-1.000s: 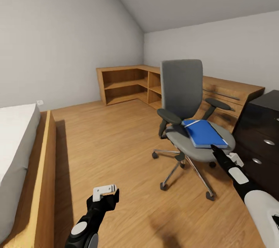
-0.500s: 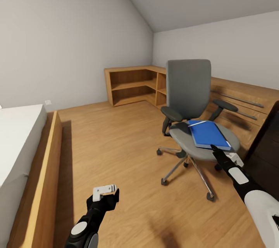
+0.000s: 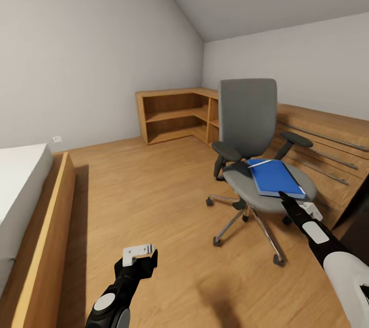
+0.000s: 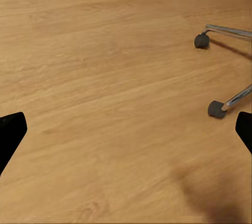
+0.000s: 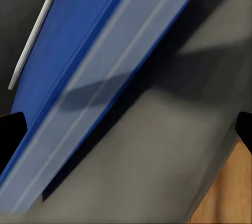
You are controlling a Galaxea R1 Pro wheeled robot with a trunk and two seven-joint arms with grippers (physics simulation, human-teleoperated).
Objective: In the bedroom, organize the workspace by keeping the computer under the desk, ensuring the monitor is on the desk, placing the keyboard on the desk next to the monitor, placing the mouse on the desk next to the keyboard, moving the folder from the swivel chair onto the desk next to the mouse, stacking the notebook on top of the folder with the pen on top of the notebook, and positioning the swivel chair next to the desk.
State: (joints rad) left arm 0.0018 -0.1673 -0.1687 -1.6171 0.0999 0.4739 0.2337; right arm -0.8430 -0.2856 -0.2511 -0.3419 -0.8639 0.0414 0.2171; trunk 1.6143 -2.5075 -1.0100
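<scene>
The grey swivel chair (image 3: 248, 118) stands on the wood floor at the right. On its seat lies the blue folder (image 3: 274, 177), with the white pen (image 3: 260, 164) across its far end. A dark shadow lies beside the folder. My right gripper (image 3: 284, 197) is open, at the folder's near edge. In the right wrist view the folder (image 5: 94, 66), pen (image 5: 34, 35) and seat (image 5: 173, 145) sit close ahead of the open gripper (image 5: 126, 129). My left gripper (image 3: 139, 255) hangs open over bare floor, with chair castors (image 4: 216, 109) ahead of it.
A bed (image 3: 20, 184) with a wooden frame (image 3: 46, 225) runs along the left. A wooden corner shelf (image 3: 174, 113) and a long wooden dresser (image 3: 328, 148) line the far and right walls. A dark edge of the desk's drawer unit (image 3: 361, 225) shows at the right.
The view has turned, and the dark drawer unit has slid almost out at the right edge. Both grippers keep their places in the picture, and the folder still lies on the seat.
</scene>
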